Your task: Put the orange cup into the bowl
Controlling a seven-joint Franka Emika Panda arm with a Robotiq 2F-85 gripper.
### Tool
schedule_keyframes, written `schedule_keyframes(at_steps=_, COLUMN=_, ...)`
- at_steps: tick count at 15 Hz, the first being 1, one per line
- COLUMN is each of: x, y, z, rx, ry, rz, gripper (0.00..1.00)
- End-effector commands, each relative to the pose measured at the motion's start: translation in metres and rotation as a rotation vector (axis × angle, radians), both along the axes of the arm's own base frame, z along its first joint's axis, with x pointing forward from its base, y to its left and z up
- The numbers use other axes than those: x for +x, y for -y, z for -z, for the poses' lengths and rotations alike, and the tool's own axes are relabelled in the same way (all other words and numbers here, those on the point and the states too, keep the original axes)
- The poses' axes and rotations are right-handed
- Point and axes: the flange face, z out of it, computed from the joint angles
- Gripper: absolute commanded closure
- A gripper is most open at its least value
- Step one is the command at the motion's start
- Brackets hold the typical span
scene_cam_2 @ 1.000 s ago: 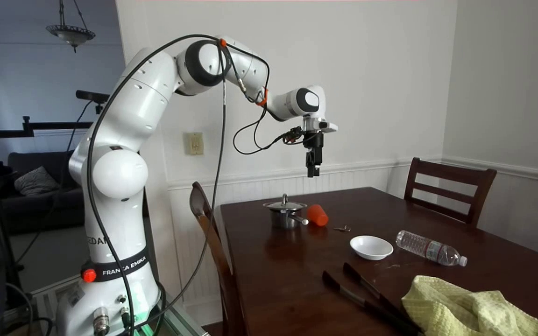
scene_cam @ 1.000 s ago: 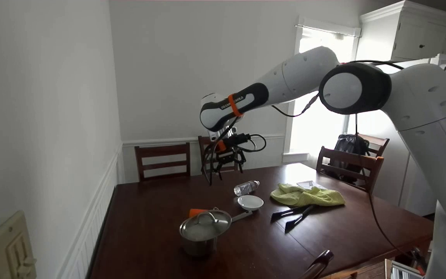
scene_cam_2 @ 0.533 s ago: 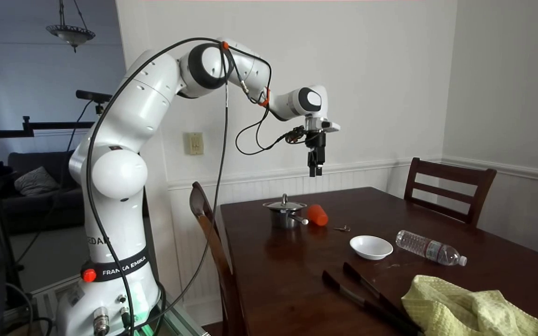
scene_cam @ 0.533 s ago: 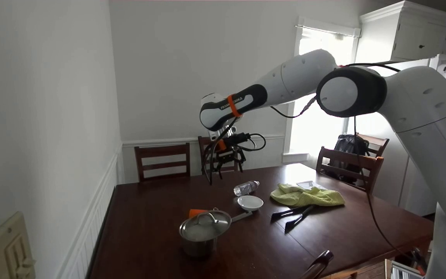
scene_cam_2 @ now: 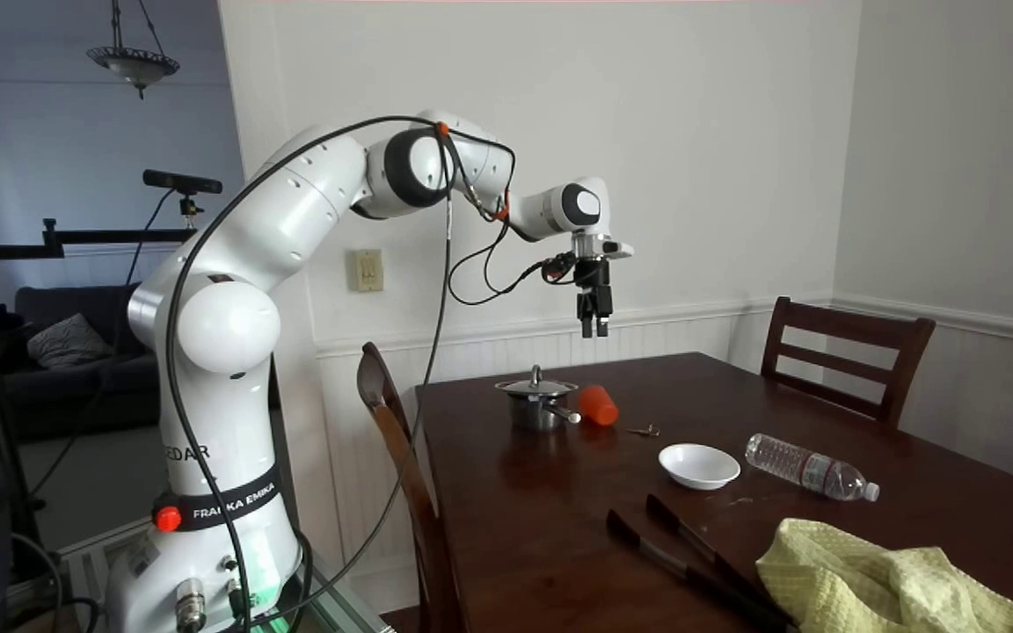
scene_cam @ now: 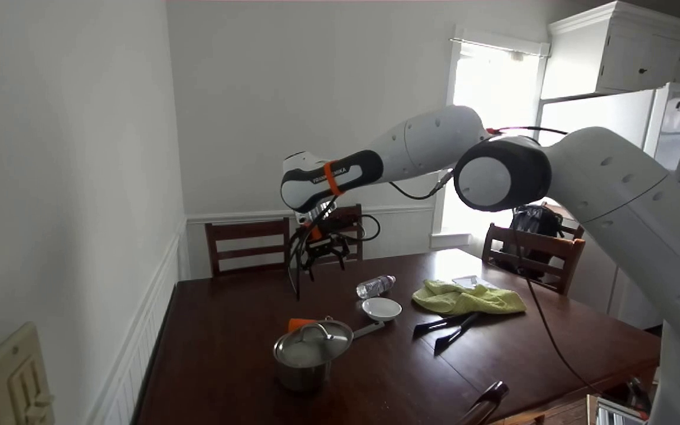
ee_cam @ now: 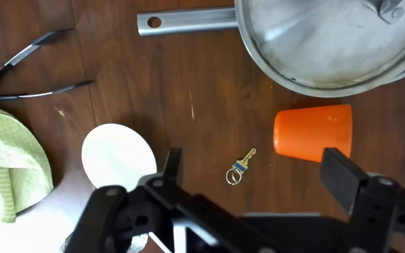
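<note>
Bright orange, the small tapered cup (ee_cam: 308,131) lies on its side on the dark brown wooden bench (scene_cam_2: 524,536), just beside the silver lidded metal pot (scene_cam_2: 535,413). The black two-fingered hand (scene_cam: 327,272) hangs over the bench, fingers spread wide, nothing gripped. In the wrist view the cup lies right of the middle of the gap, one corner hidden by a fingertip; its long axis runs almost parallel to the line from finger to finger, narrow end roughly toward the shallow, round white bowl (ee_cam: 118,154). To pinch across its width, the hand would probably need to shift toward the pot, make a quarter turn and descend; the pot may leave one finger little room.
</note>
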Motion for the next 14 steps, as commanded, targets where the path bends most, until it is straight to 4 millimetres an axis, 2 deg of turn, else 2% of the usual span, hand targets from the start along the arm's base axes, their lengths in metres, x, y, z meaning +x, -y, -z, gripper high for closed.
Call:
schedule_keyframes(at_steps=1, x=0.017, y=-0.005, z=0.036, rx=0.002, ry=-0.087, rz=-0.013, gripper=0.00)
schedule_keyframes(at_steps=6, x=0.031, y=-0.001, z=0.086, rx=0.044, ry=-0.122, rz=-0.181, gripper=0.00)
schedule_keyframes(at_steps=8, x=0.036, y=-0.005, z=0.094, rx=0.051, ry=-0.118, rz=-0.257, gripper=0.00)
schedule_keyframes(at_steps=11, x=0.041, y=-0.017, z=0.095, rx=0.046, ry=-0.110, rz=-0.343, gripper=0.00)
schedule_keyframes(at_steps=14, x=0.044, y=-0.027, z=0.099, rx=0.029, ry=-0.098, rz=-0.368, gripper=0.00)
